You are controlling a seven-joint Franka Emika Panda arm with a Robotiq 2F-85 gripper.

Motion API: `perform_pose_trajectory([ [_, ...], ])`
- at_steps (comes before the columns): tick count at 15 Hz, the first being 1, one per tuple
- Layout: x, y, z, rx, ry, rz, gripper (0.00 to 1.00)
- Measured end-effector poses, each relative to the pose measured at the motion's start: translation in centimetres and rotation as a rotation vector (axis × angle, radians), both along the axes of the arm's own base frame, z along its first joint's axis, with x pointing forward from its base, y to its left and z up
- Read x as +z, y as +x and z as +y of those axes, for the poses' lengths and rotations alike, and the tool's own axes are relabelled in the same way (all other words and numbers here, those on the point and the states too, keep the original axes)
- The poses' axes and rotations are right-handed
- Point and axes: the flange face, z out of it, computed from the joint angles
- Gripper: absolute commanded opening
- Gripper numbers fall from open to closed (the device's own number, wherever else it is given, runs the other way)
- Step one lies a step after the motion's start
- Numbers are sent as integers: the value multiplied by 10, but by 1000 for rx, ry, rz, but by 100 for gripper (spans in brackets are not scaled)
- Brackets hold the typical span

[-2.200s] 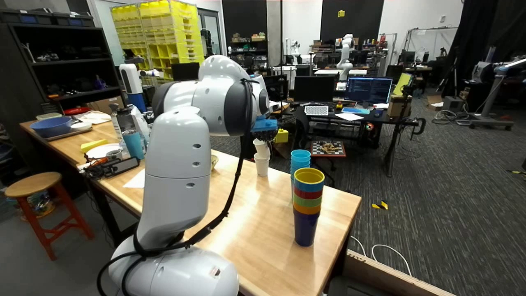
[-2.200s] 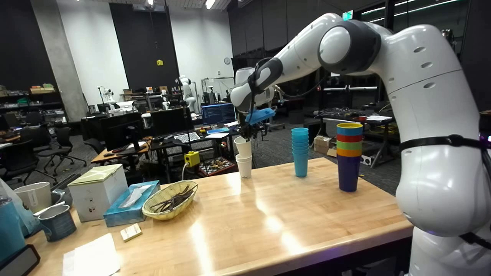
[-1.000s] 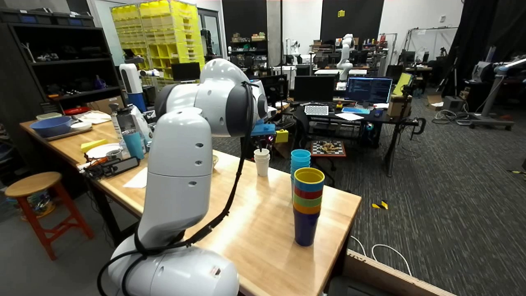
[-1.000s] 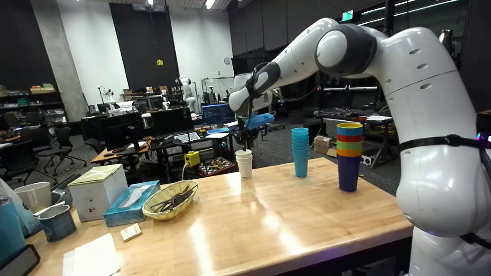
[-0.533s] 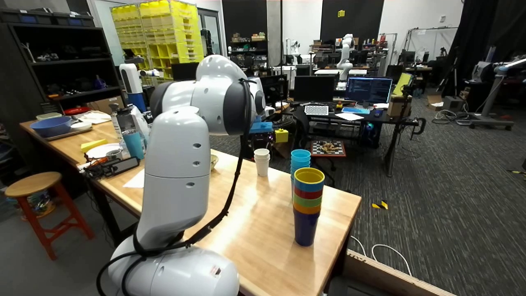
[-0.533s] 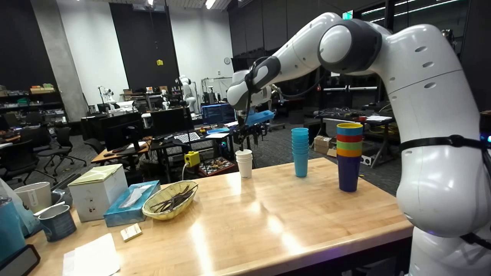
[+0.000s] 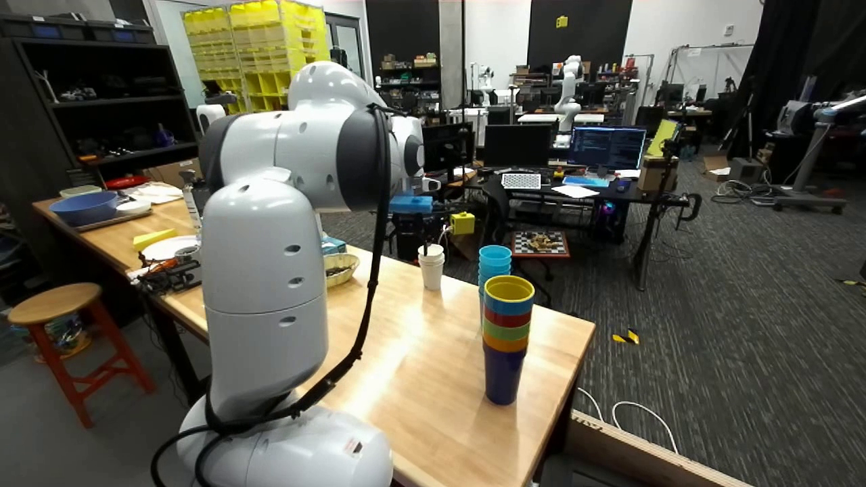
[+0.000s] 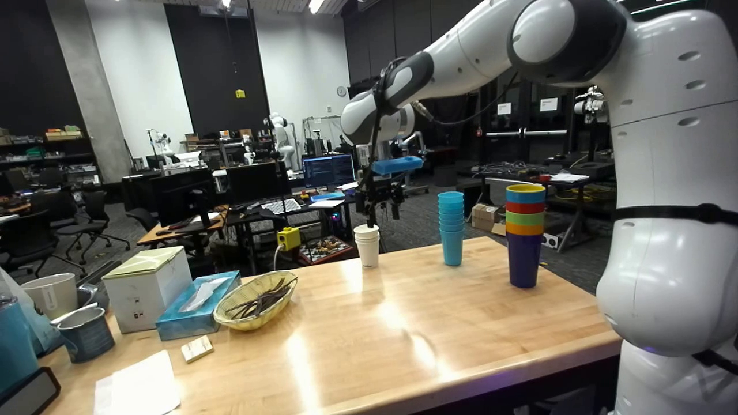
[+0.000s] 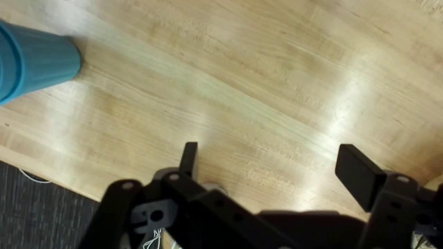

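Gripper (image 9: 271,160) spread wide w/ nothing btwn jaws, one finger (image 9: 188,157) right by white cup stack (image 8: 367,251) nr far edge of bench (image 8: 461,305), prob release step, next move calls for lifting clear.

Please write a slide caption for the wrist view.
Above the wooden tabletop, the open hand nearly hides the white cups; stacked blue cups stand at upper left.

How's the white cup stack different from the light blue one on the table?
The white cup stack looks shorter and shows fewer rims than the light blue cup stack. The white cup stack is nearer the open pincer; the light blue cup stack stands farther off. Both stand upright on the table, open ends up.
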Motion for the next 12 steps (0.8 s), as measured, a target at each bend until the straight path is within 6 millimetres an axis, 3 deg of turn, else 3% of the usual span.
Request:
perform_pose_trajectory([
  [3, -8, -24, -7, -1, 31, -20, 100],
  [12, -60, -88, -42, -63, 136, -162, 100],
])
